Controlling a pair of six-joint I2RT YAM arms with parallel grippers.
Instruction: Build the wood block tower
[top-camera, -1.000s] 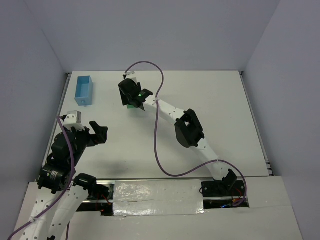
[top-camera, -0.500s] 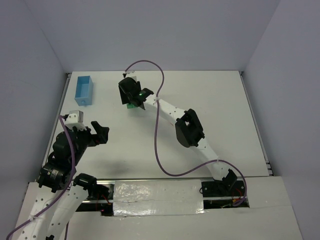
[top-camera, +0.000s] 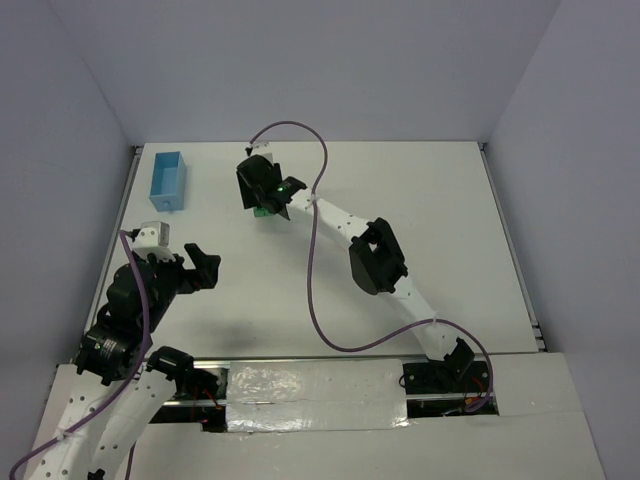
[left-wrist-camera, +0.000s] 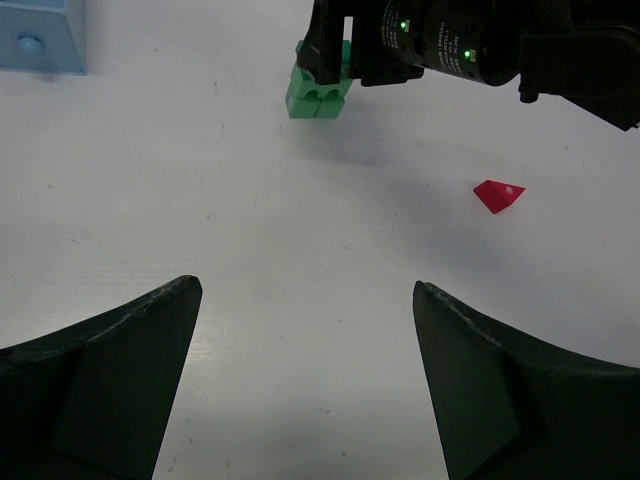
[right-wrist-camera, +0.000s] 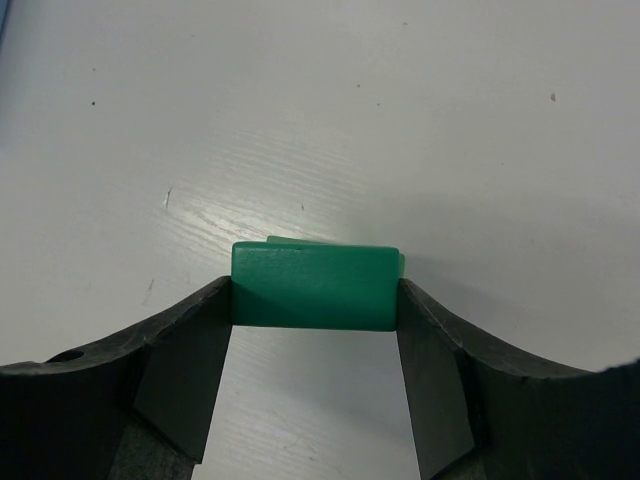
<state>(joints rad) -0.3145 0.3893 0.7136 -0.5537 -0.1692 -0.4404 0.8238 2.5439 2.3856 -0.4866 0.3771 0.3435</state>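
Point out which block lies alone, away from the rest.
The red roof piece: it lies by itself on the table, untouched, while the green blocks sit stacked together, gripped between the right fingers.

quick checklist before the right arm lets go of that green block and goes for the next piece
1. Grip on the top green block: ok, the right pincer clamps its two sides.
2. Seated on the green block below: cannot tell. A green sliver shows past its far edge, so it may be slightly offset.
3. Red roof piece reachable: ok, it lies alone on the table, apart from the stack.
4. Left pincer free: ok, open and empty.
5. Blue box out of the way: ok, by the far left edge.
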